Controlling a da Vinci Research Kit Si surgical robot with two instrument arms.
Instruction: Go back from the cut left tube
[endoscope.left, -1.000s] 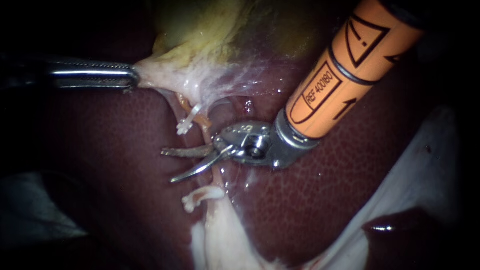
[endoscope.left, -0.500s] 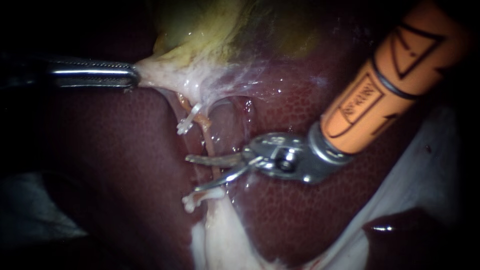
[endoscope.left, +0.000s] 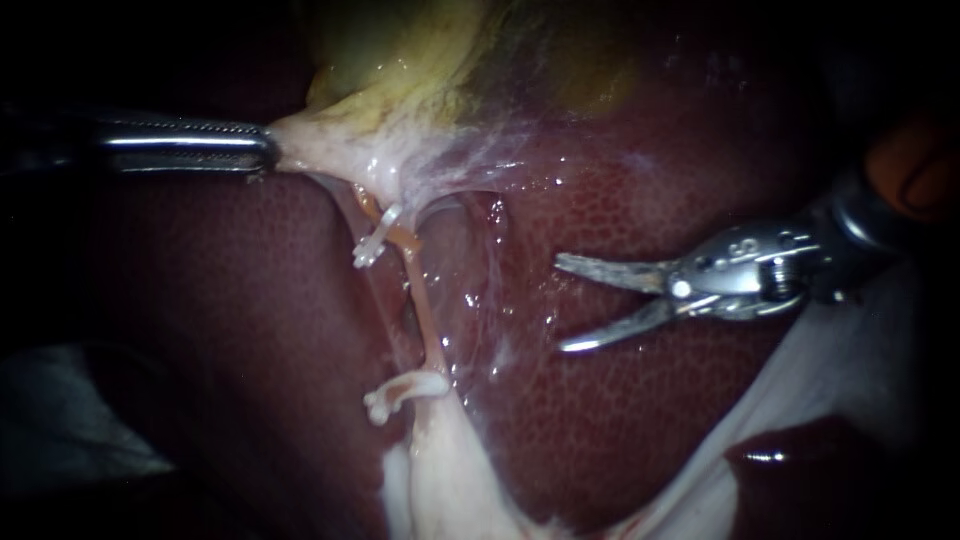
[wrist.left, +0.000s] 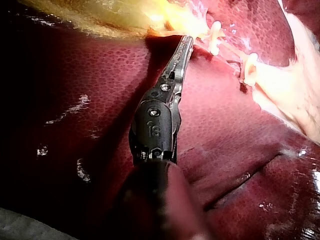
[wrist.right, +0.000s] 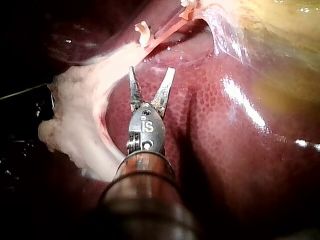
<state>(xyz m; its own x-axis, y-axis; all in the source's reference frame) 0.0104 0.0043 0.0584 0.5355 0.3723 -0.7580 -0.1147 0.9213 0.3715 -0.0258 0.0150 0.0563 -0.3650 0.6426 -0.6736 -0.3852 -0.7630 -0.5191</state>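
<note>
A thin orange tube (endoscope.left: 422, 310) runs down over the liver (endoscope.left: 640, 420) between an upper white clip (endoscope.left: 372, 243) and a lower white clip (endoscope.left: 400, 392). I cannot make out a gap in it. My right instrument (endoscope.left: 560, 302) hangs well to the right of the tube, over bare liver, with its two blades open and holding nothing. In the right wrist view its open blades (wrist.right: 151, 74) point toward a clip (wrist.right: 142, 31) ahead. My left instrument (endoscope.left: 255, 150) is shut on pale tissue at the gallbladder's (endoscope.left: 420, 60) lower edge and holds it taut; its jaws (wrist.left: 187, 42) show in the left wrist view.
A thin glistening membrane (endoscope.left: 490, 240) stands to the right of the tube. Pale fatty tissue (endoscope.left: 440, 470) spreads below the lower clip. Pale fatty tissue lies at the lower right, under the right instrument's shaft.
My right instrument has drawn back to the right, away from the tube, with its blades still open. The left instrument and the tissue it holds have stayed put.
</note>
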